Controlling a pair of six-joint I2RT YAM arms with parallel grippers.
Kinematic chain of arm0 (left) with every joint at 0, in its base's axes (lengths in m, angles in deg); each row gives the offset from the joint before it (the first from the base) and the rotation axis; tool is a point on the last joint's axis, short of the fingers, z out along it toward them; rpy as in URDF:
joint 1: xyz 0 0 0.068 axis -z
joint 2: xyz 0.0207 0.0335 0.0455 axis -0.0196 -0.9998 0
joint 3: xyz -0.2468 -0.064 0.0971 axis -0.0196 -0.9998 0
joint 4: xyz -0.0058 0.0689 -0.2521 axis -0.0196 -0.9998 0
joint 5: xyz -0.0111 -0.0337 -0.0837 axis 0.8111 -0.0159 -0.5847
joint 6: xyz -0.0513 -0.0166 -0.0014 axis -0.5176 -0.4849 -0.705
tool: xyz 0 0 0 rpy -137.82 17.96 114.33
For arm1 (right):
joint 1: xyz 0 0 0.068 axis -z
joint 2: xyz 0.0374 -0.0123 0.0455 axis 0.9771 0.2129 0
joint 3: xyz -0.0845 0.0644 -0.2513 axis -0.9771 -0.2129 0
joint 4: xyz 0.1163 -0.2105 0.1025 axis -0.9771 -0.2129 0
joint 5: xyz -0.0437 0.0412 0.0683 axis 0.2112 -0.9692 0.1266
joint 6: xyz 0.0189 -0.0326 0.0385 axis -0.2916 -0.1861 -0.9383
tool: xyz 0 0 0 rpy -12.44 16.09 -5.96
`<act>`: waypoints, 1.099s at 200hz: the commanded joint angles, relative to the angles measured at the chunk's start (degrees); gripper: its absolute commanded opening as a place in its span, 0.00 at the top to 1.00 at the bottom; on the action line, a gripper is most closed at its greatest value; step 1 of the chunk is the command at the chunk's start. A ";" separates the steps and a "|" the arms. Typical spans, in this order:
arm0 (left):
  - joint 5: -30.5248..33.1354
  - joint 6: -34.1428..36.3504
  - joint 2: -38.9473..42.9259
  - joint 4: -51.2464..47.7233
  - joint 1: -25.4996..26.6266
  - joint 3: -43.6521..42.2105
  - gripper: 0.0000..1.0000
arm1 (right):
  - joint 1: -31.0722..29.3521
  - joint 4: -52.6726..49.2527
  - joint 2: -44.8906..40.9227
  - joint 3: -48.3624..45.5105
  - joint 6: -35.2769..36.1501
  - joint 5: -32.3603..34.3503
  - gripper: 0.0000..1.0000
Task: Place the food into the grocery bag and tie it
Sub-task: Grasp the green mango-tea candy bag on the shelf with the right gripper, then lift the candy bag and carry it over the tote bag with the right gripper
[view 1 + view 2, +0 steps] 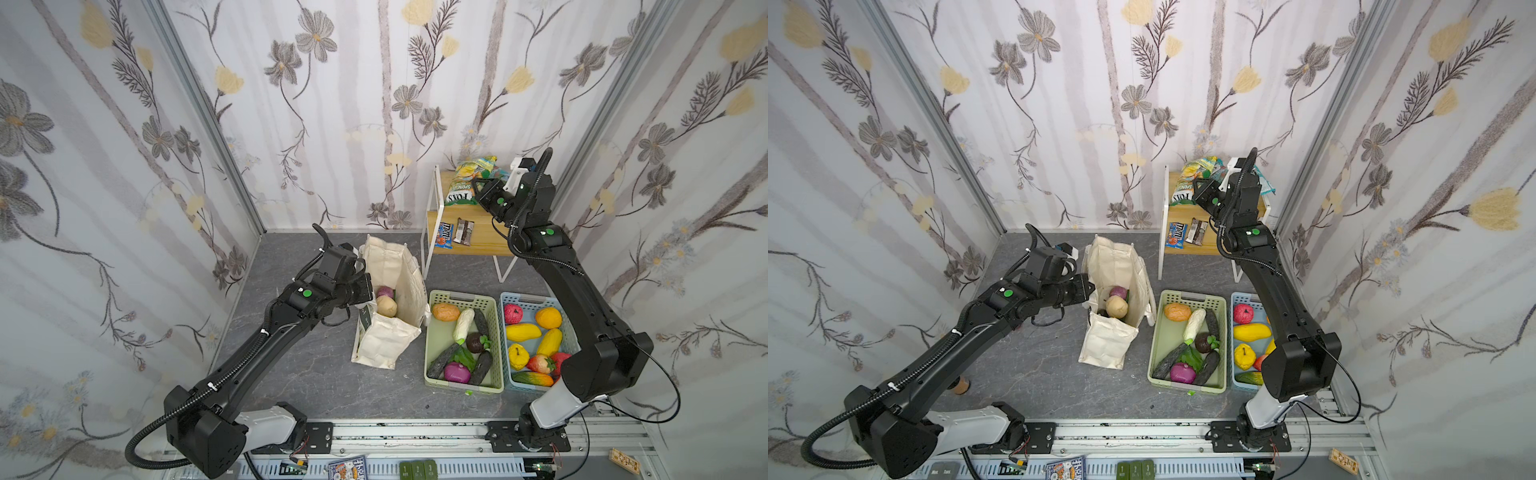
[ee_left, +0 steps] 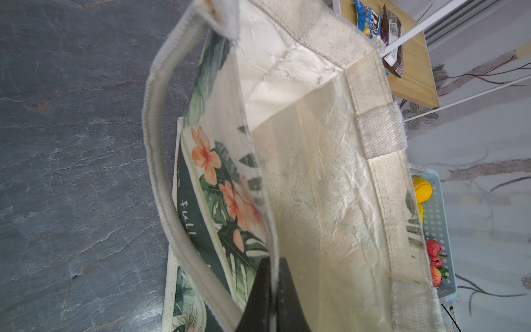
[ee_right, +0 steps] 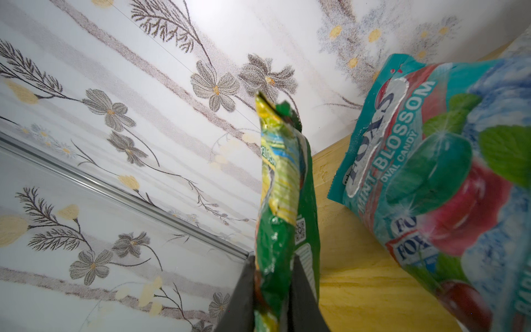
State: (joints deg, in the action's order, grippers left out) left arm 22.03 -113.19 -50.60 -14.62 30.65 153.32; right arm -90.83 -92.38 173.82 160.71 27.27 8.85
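The grocery bag (image 1: 390,266) (image 1: 1121,266) stands open on the grey floor, with a purple onion (image 1: 385,292) and a tan potato (image 1: 386,306) inside. My left gripper (image 1: 368,286) (image 2: 274,276) is shut on the bag's near wall (image 2: 316,186) at the rim; one cream handle (image 2: 161,172) loops outside it. Over the wooden shelf (image 1: 478,239), my right gripper (image 1: 478,187) (image 3: 273,276) is shut on the yellow-green snack packet (image 1: 478,166) (image 3: 281,186), which stands edge-on between the fingers. More toy vegetables lie in the pale green basket (image 1: 461,296).
A teal-red candy packet (image 3: 431,172) lies on the shelf beside the held one, with two small candy bars (image 1: 455,232) nearer the front. A blue basket (image 1: 519,298) of toy fruit stands right of the green one.
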 commanded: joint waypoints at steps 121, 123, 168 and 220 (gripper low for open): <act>-0.41 0.67 -2.25 0.46 0.01 2.32 1.00 | -5.98 0.31 -16.17 -12.80 3.39 -7.33 0.96; -0.37 0.62 -2.26 0.46 0.04 2.34 1.00 | -6.33 0.20 -16.33 -13.10 3.48 -7.32 0.96; -0.75 1.20 -2.78 0.20 -0.01 2.91 1.00 | -15.18 0.14 -17.78 -18.41 2.57 -7.24 0.96; -0.89 1.41 -2.74 0.01 0.03 3.13 1.00 | -23.50 1.25 -16.87 -23.15 -0.27 -7.00 0.97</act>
State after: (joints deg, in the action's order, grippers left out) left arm 21.06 -112.55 -53.42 -14.69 30.65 155.82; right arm -111.71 -94.57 156.29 139.32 29.17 1.50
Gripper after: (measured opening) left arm 0.054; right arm 0.157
